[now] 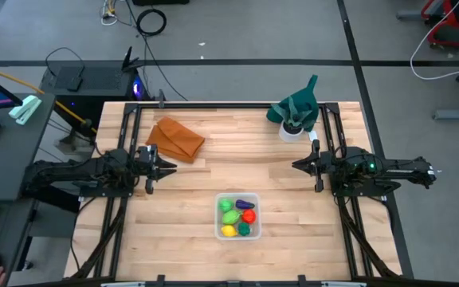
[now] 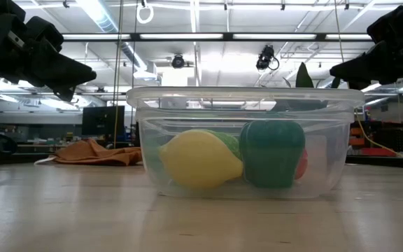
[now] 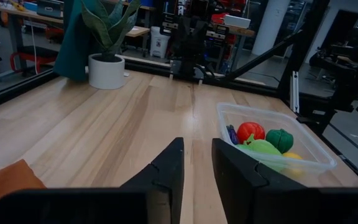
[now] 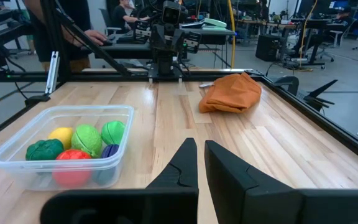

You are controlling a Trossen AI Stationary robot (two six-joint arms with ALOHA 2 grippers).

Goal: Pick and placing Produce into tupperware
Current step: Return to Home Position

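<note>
— Left gripper [image 1: 166, 165]: what is it doing?
— It hovers at centre left of the high view, fingers [image 3: 166, 171] slightly parted, grasping nothing. Right gripper [image 1: 297, 166] sits at centre right, clenched and empty.
— And the produce?
— All inside the clear tub [image 1: 237, 216], lower centre: yellow lemon [image 1: 229, 230], red piece [image 1: 249, 216], dark green piece [image 1: 245, 229], purple piece [image 1: 245, 205], light green ones [image 1: 230, 216]. An orange-brown cloth [image 1: 175, 139] lies upper left.

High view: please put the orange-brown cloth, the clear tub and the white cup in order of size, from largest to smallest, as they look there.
1. orange-brown cloth, but only slightly bigger.
2. clear tub, close to the cloth in size, so these two are hard to separate.
3. white cup, clearly the smallest, in front of the dark green cloth.
</note>
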